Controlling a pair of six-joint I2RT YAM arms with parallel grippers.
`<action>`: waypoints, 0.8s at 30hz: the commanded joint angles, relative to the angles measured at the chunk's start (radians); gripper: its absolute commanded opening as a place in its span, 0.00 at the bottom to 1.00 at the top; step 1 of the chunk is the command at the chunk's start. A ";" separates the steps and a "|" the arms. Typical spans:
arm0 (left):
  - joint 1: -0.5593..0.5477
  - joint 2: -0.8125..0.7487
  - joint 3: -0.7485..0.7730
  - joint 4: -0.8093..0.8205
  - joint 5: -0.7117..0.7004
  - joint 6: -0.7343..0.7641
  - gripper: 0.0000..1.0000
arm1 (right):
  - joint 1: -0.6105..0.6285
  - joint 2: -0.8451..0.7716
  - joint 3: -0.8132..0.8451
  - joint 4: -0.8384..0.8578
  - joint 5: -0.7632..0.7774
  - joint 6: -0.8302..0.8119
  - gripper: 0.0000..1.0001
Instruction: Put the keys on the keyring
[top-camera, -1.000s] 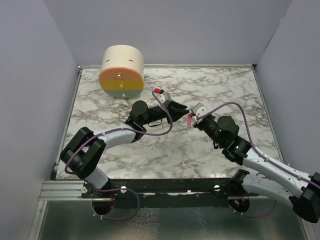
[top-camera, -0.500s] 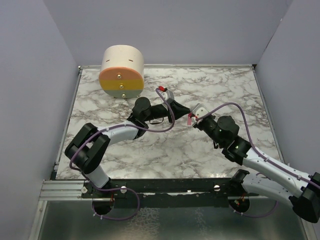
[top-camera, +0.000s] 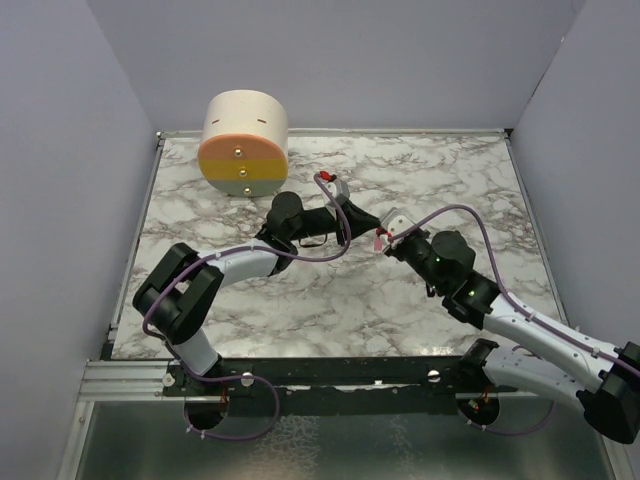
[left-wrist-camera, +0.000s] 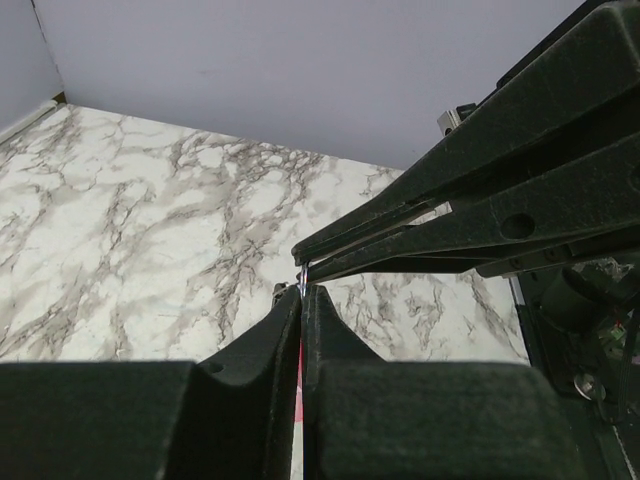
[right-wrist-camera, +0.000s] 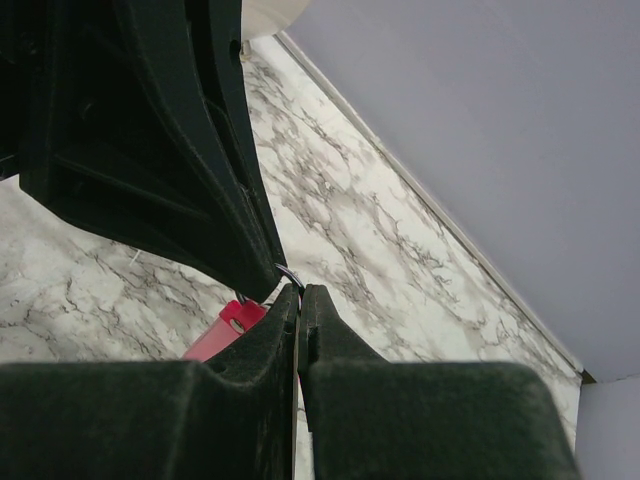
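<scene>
Above the tabletop's (top-camera: 420, 170) middle: left gripper (top-camera: 374, 227) and right gripper (top-camera: 387, 239) meet tip to tip in the air, clear of the marble.
Left gripper: fingers closed to a hairline slit. A pink sliver shows in that slit on the left wrist view, but it seems to pinch the ring's wire.
Right gripper: pinched tight, with a thin wire arc of the keyring (right-wrist-camera: 287, 272) showing at its tips.
Pink key: at the meeting point, its holed head just beside the ring, its body slanting away under the left fingers.
Step in hand: threading, by my judgement. Whether the hole is already on the wire cannot be told.
Next move: a small, slow twist or slide between the two arms to feed the wire through the hole, both grips soon loosening. A slip would probably drop the key.
</scene>
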 joint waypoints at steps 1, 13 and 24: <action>-0.013 0.022 0.034 -0.013 0.087 -0.018 0.00 | 0.004 0.010 0.010 0.059 -0.052 -0.001 0.01; -0.012 -0.003 0.019 -0.025 0.057 -0.015 0.06 | 0.005 0.016 0.014 0.058 -0.032 0.010 0.01; -0.013 -0.014 0.014 -0.031 0.058 -0.012 0.27 | 0.004 0.015 0.022 0.048 -0.029 0.017 0.01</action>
